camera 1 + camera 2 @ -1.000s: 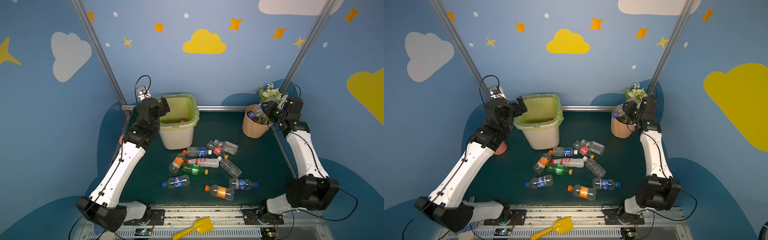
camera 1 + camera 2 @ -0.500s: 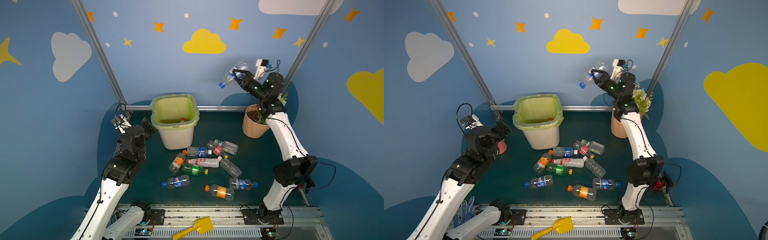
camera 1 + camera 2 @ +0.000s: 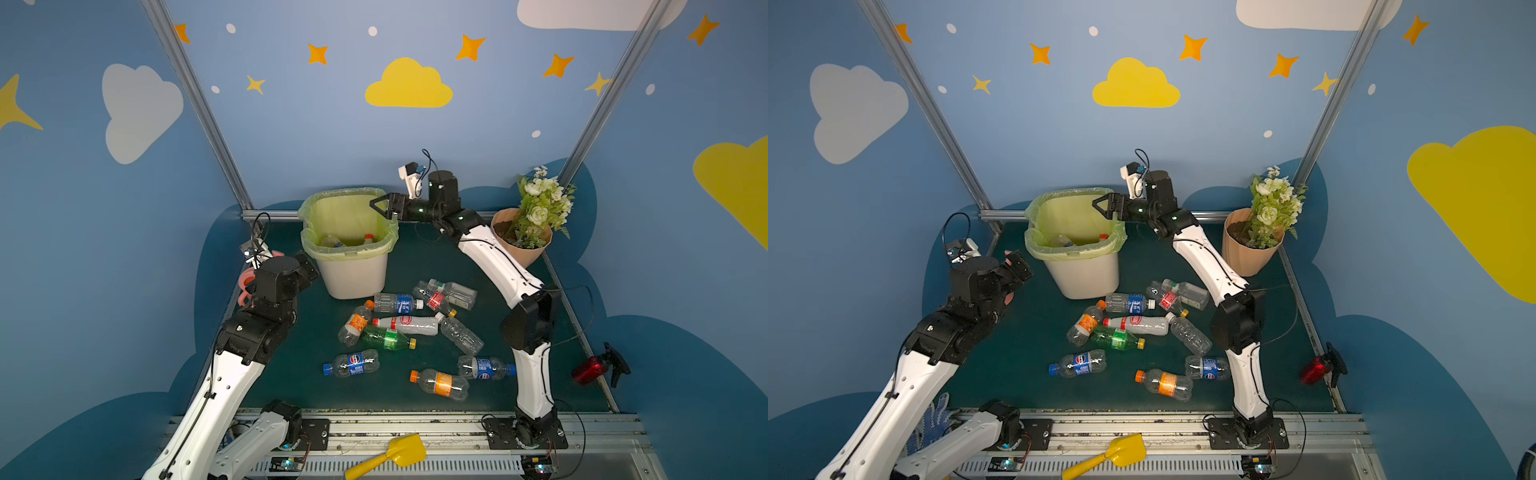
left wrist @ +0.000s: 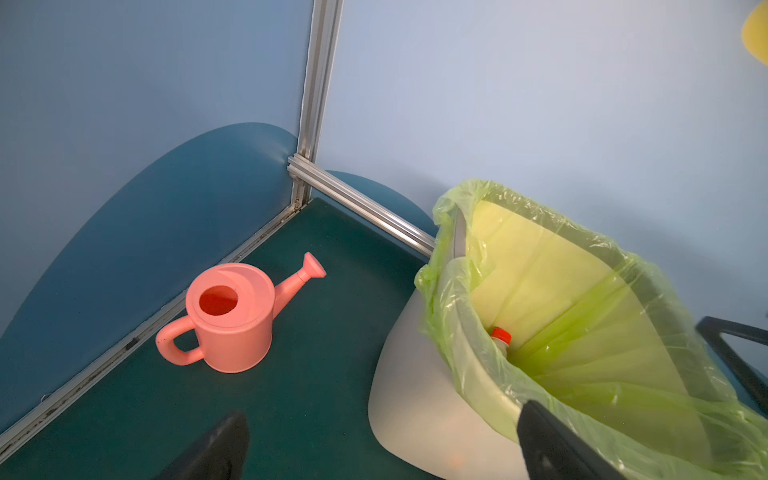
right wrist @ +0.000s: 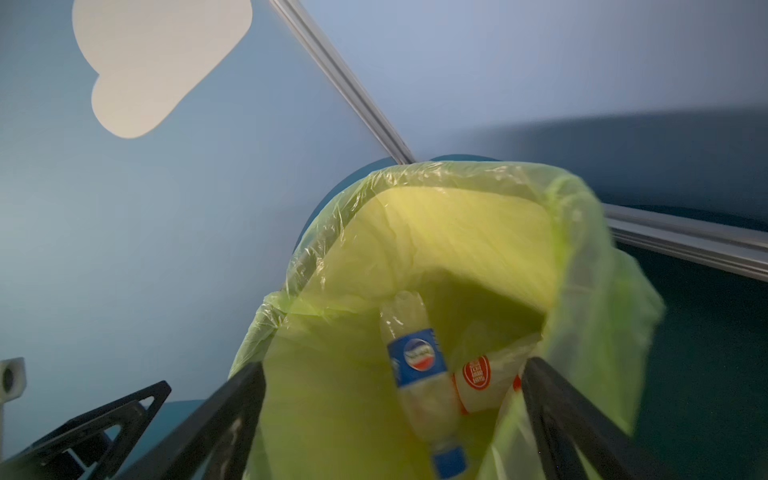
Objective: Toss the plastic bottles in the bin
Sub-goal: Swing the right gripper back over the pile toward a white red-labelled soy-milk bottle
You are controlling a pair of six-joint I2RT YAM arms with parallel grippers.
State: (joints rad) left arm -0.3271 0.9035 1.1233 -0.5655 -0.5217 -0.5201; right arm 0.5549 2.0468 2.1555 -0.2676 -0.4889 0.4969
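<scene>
The right gripper (image 3: 379, 206) hangs open and empty over the bin (image 3: 348, 254) rim, with a blue-label bottle (image 5: 417, 365) inside below it. Pulling back low could snag the liner (image 5: 415, 232) and tip the bin. The left gripper (image 4: 382, 451), open too, waits beside it. Other bottles (image 3: 405, 324) crowd the tabletop (image 3: 299, 374).

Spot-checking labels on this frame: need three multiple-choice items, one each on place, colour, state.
1. Where is the right tool? A) above the rim of the bin B) beside the flowerpot C) down among the table bottles
2. What colour is the watering can? A) yellow B) green C) pink
3. How is the right tool? A) shut on a bottle B) open, empty C) shut, empty
1A: both top views put it at the rim. 2C: plain in the left wrist view. 3B: its fingers stand apart, nothing between.
</scene>
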